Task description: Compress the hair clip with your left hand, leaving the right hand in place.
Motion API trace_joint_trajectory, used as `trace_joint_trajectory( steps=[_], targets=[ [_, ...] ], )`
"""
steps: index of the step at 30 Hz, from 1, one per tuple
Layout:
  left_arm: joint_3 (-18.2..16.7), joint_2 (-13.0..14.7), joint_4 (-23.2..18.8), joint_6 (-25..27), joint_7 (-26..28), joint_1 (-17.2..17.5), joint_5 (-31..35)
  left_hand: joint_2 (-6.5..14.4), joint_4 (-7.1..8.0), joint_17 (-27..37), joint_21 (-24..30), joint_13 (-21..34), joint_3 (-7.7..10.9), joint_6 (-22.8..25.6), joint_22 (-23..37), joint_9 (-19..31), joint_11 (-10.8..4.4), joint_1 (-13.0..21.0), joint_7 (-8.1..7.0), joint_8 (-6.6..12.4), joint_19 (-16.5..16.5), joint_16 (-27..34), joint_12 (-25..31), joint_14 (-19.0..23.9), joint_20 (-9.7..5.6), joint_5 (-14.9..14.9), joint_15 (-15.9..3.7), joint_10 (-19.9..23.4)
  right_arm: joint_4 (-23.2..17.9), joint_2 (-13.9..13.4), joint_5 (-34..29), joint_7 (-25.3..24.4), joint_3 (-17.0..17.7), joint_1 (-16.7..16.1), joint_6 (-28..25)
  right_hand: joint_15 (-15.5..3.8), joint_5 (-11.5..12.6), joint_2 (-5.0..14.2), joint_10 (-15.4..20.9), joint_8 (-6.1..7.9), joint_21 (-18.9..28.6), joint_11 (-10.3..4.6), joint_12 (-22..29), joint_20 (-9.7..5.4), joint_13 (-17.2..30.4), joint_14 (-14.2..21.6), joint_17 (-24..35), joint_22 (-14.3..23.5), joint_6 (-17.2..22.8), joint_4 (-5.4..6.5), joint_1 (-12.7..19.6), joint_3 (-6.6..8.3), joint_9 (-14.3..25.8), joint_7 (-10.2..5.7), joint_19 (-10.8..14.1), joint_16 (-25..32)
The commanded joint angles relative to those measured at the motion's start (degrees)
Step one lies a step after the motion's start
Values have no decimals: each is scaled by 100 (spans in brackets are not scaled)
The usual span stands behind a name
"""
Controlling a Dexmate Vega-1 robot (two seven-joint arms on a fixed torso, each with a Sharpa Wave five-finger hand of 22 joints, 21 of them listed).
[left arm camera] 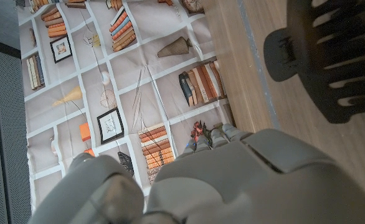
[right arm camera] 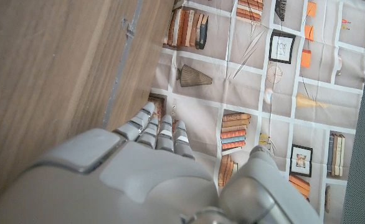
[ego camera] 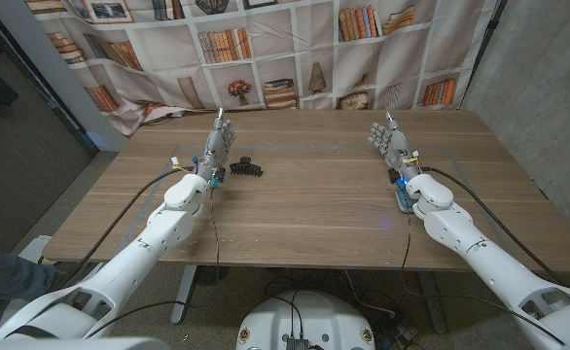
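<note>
Starting nearest, at the pale wooden table (ego camera: 304, 224), with both white arms coming in over its near edge. Moving up to the robot's white-and-grey left hand (ego camera: 217, 146): stands on its edge with palm upright, fingers stretched away and loosely apart, holds nothing. Finding just beside it, on the side toward the table's middle, the small black plastic claw-shaped hair clip (ego camera: 246, 167), lying on the wood and apparently untouched; looms large and dark beyond the knuckles in the left wrist view (left arm camera: 332, 62), apart from them. Judging the risks from here: likely to skate so light a clip across the smooth wood when nudged sideways rather than enclosed; likely to achieve no compression when squeezed at the toothed end instead of at the two handle wings; liable to flip or spring out of a pinch placed off-centre against the spring; hard to get fingers under, lying low on the tabletop, so prone to being pressed flat rather than gripped. Looking across, well apart from the clip, to the robot's white-and-grey right hand (ego camera: 394, 146): upright near the table's right side, fingers extended and close together, grips nothing. Counts as a failure too, any drift or sympathetic reach from that side while attention sits on the left. Ending farthest, at the bookshelf-printed cloth backdrop (ego camera: 295, 49) behind the far edge: somewhere for a flung clip to vanish.
</note>
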Motion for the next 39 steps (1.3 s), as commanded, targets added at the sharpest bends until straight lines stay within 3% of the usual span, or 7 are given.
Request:
trace_joint_trajectory(
  steps=[1,9,16,24,26,30,39],
  targets=[
    [-3,108,-244,62,60,-32,98,36,17,9,42,32,6,-255,3,26,17,107,13,42,-17,53,45,-176,73,44,33,-55,36,55,-99,-15,-105,99,-85,47,34,16,23,20,34,45,38,-302,26,26,26,31,13,-9,70,34,7,46,56,28],
    [-76,345,-633,95,390,144,360,200,-68,0,123,34,79,-93,-6,30,56,331,11,83,229,92,104,65,139,49,27,173,-20,62,-156,-124,-118,69,-96,56,26,26,57,23,27,55,47,-285,26,66,26,31,29,-26,90,38,7,34,89,30],
    [-90,607,-1098,183,1072,352,1036,378,-242,-7,218,37,196,323,-14,31,56,734,26,183,611,141,194,469,174,-20,1,591,-90,41,-205,-196,-121,66,-122,70,21,34,75,28,24,46,49,-273,26,112,27,31,50,-39,106,41,7,20,124,36],
    [-25,722,-1219,117,1629,390,1863,414,-510,-11,287,39,275,825,-23,33,-73,1257,-12,260,1065,187,259,1010,146,-138,-99,1094,-243,3,-260,-309,-127,17,-180,73,15,46,107,31,21,33,56,-262,26,149,28,31,68,-52,121,44,7,14,165,37],
    [-45,675,-1227,63,1902,438,2081,412,-618,-11,322,41,291,1200,-21,36,-144,1469,-12,334,1309,214,316,1314,152,-187,-132,1446,-358,-22,-272,-373,-120,-32,-217,55,8,55,113,27,46,30,52,-268,26,266,34,32,70,-56,118,41,8,13,279,68],
    [-85,719,-1278,62,2084,475,2318,406,-708,-14,354,40,293,1515,-22,36,-175,1647,-67,371,1562,227,346,1612,148,-234,-228,1769,-611,-108,-314,-526,-97,-142,-322,32,4,59,129,28,52,23,54,-286,27,329,37,32,80,-60,119,39,8,20,330,81],
    [-87,1005,-1634,491,2614,592,3235,388,-825,-24,353,38,293,1978,-24,37,-311,1876,-171,436,1789,247,390,2025,165,-273,-371,2220,-796,-98,-401,-714,-87,-282,-257,36,-1,59,230,32,42,36,86,-278,28,361,40,33,103,-73,126,35,8,30,362,71]
  ],
)
